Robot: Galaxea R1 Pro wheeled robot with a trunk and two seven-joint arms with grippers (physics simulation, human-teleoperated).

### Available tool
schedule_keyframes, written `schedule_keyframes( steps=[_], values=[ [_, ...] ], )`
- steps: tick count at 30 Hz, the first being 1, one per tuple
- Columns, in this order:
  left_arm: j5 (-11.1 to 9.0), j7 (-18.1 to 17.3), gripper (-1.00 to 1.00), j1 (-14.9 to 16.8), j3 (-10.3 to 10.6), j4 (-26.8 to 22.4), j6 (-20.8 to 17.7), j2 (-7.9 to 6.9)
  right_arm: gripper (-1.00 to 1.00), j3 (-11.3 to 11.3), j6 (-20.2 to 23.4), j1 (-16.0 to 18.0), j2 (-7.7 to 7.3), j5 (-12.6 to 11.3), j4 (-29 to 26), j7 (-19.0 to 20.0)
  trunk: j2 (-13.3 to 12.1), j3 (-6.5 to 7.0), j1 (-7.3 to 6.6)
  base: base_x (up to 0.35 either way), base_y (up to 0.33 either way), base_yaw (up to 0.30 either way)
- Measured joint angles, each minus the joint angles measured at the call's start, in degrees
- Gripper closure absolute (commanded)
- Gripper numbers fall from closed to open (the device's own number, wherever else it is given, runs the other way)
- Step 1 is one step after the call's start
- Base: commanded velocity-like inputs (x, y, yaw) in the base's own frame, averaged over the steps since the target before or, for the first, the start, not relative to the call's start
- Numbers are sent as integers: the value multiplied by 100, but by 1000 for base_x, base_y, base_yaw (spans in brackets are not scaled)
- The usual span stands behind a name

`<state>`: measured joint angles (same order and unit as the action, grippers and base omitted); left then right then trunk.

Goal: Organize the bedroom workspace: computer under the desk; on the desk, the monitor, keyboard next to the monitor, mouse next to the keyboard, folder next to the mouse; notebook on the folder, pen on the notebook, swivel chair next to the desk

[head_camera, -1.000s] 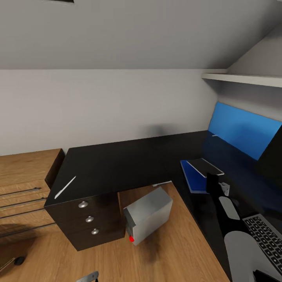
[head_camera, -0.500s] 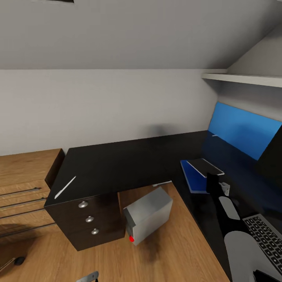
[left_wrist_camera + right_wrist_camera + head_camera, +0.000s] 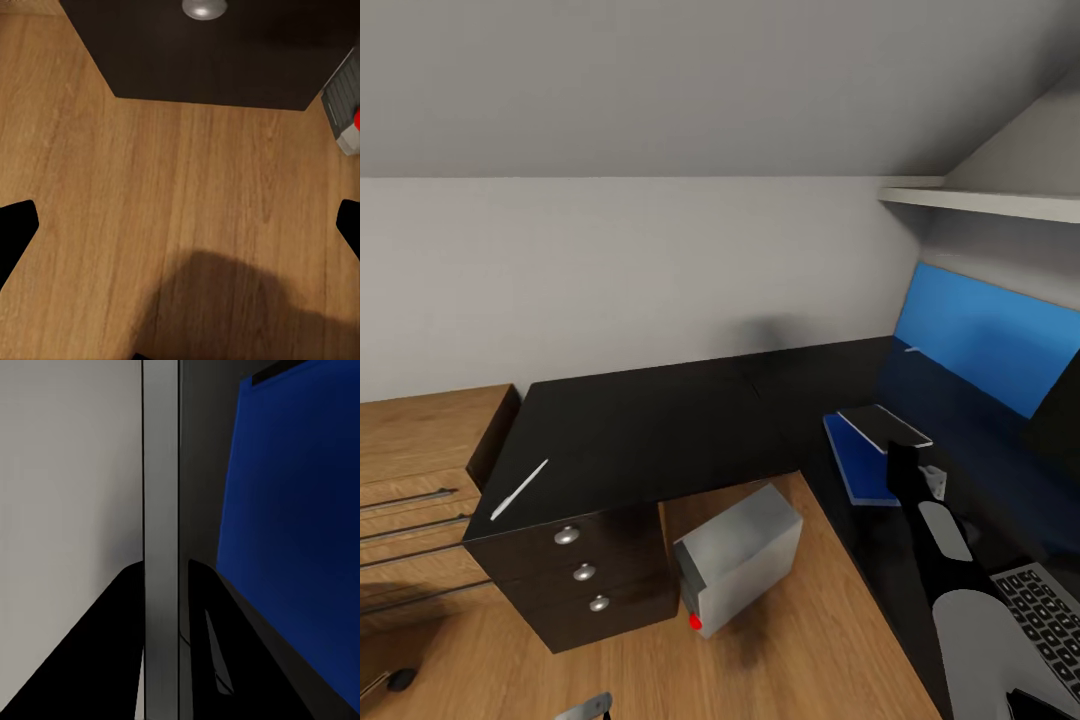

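**Workstation inspection: notebook in grip above the folder, pen lying apart**

Reference landmark: the L-shaped black worktop (image 3: 660, 430).

- **Right end effector** (image 3: 902, 450): reaches over the worktop's right-hand wing and is clamped on the notebook (image 3: 885, 425). In the right wrist view the notebook (image 3: 160, 547) appears edge-on as a pale grey strip running straight out from the camera. The fingers themselves are clearly visible, one on each side of it.
- **Notebook:** tilted, over the far right part of the folder (image 3: 855, 458). Whether it touches the folder cannot be determined.
- **Folder:** bright blue, flat on the worktop's right-hand wing, near its inner edge.
- **Pen** (image 3: 520, 488): a thin white stick lying at an angle on the worktop's left end, above the drawer unit (image 3: 575, 580) and well apart from the folder.
- **Keyboard** (image 3: 1050, 625): on the worktop's right-hand wing, nearer the robot than the folder, partly cut off by the frame.
- **Computer** (image 3: 740, 555): a grey tower on the wooden floor (image 3: 810, 650) in the worktop's inner corner, just beside the drawer unit and turned askew. Its red button faces outward.
- **Left end effector** (image 3: 180, 225): fingers wide apart and holding nothing, over bare floor in front of the drawer unit (image 3: 202, 52). One silver knob (image 3: 204, 7) and a corner of the computer (image 3: 345, 105) are in its view.
- **Blue panel** (image 3: 980, 340): stands along the worktop's far right side. Its identity is not determined.
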<state>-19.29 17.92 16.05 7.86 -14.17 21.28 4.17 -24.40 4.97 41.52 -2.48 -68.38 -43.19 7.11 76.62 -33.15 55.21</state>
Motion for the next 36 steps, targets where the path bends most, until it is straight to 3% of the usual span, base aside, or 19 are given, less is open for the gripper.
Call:
schedule_keyframes(
  steps=[2,3,20,36],
  values=[
    [0,0,-100,0,0,0,2,-1,100,0,0,0,0,0,1,-2,0,0,0,6,0,0],
    [0,0,-100,0,0,0,1,-1,-100,0,0,0,0,0,0,-4,0,0,0,4,0,0],
    [0,0,-100,0,0,0,-2,-2,-100,-1,1,-1,0,-4,2,4,0,0,0,0,0,0],
    [0,1,-100,0,-7,1,-2,-2,-100,1,1,-1,-1,-4,3,14,0,0,1,-101,0,0]
  ],
)
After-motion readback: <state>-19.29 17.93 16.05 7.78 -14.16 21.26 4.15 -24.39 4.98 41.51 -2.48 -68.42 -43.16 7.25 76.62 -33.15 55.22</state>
